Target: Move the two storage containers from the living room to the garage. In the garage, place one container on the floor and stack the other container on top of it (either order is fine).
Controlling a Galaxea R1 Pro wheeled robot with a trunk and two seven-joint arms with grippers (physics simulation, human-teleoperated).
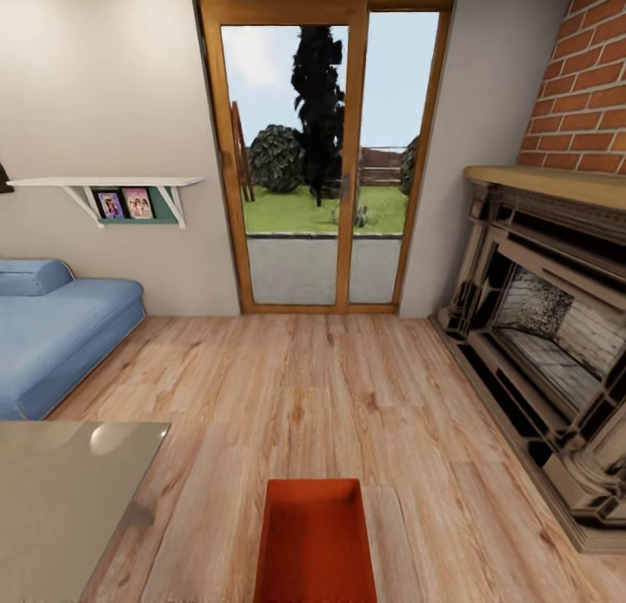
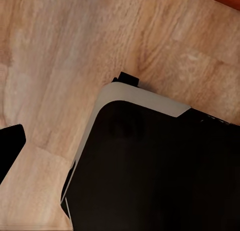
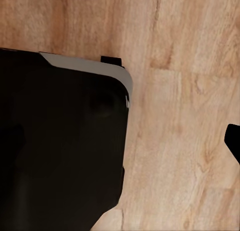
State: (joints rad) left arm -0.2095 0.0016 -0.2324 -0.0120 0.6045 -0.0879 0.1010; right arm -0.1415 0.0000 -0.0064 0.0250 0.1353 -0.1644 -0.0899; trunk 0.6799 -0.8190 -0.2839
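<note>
Head view looks across the living room: an orange-red container point(image 1: 317, 542) sits open on the wood floor point(image 1: 348, 385) at the near edge, a glass table point(image 1: 61, 490) beside it, a blue sofa point(image 1: 52, 333) beyond that, glass doors point(image 1: 326, 159) ahead and a brick fireplace point(image 1: 548, 324) opposite the sofa. Wrist views show floor and the robot's dark base point(image 2: 155, 166); I cannot tell how either tool stands
</note>
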